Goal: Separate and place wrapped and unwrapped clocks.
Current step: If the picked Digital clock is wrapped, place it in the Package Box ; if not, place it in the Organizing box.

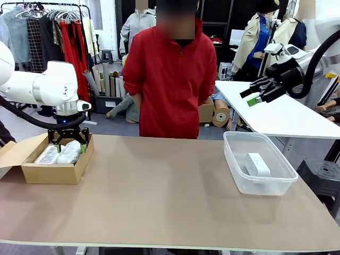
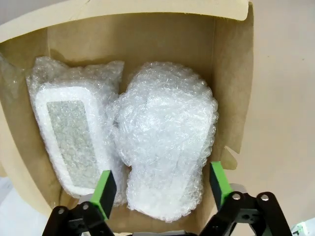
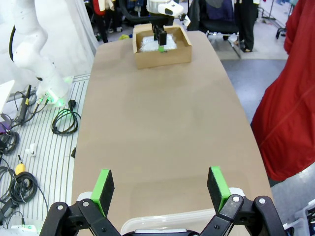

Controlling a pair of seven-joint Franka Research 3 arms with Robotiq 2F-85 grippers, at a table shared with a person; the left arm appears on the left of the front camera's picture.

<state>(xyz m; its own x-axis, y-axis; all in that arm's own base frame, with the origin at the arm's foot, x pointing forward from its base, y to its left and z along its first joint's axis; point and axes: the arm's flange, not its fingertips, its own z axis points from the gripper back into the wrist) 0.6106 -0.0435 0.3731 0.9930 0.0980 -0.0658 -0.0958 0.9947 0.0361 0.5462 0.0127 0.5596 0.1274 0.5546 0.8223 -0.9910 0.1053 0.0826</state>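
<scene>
Hovering left end effector (image 2: pixel 161 186) (spread wide), two wrapped clocks (image 2: pixel 165 142) boxed

An open brown cardboard box (image 1: pixel 53 171) sits at the left end of the tan worktop (image 1: pixel 159 191); a clear plastic tub (image 1: pixel 265 183) sits toward the right. A person in a red jacket (image 1: pixel 172 79) stands behind.

A plain brown surface (image 1: pixel 159 196) carries two things directly. An open cardboard box (image 1: pixel 53 171) sits right under the left hand (image 1: pixel 69 147), near that end's edge. A clear plastic tub (image 1: pixel 258 180) rests below the raised right hand (image 1: pixel 256 95), well apart from the box, bare board between them.
</scene>
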